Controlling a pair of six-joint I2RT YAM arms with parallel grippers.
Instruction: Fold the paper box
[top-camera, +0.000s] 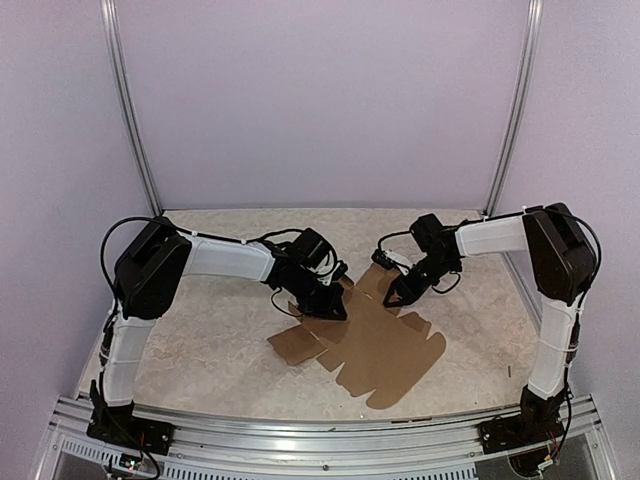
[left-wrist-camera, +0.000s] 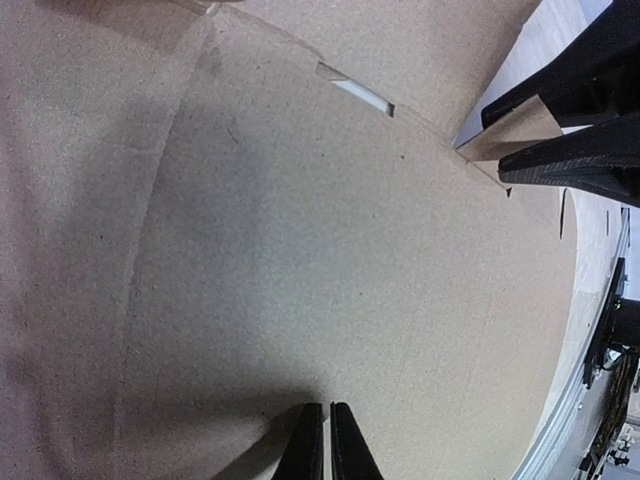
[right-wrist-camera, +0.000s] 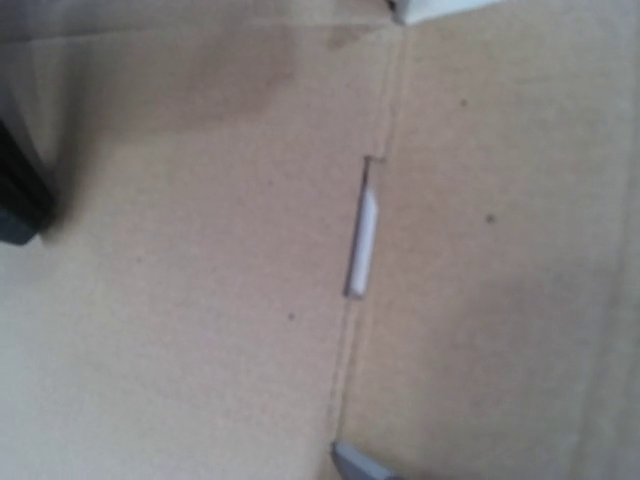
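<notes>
Your paper box (top-camera: 385, 350) lies unfolded as a flat brown sheet on the desk (top-camera: 215, 355). It sits right of centre, between the two arms, with its rounded tabs pointing toward the near edge.

Your left claw (top-camera: 338, 308) is down on the sheet's upper left part. In its wrist view the two fingers (left-wrist-camera: 310, 445) stand almost together, leaving only a thin line between them, and nothing shows in that line.

Your right claw (top-camera: 393, 297) is at the sheet's far edge, just beside the left one. From the left wrist camera you see its black fingers (left-wrist-camera: 575, 165) a little apart, with a small corner flap (left-wrist-camera: 515, 135) of the cardboard between them. They do not pinch that flap but only bracket it.

The right wrist view is filled with cardboard, a crease and a narrow slot (right-wrist-camera: 360, 235) running down it.
</notes>
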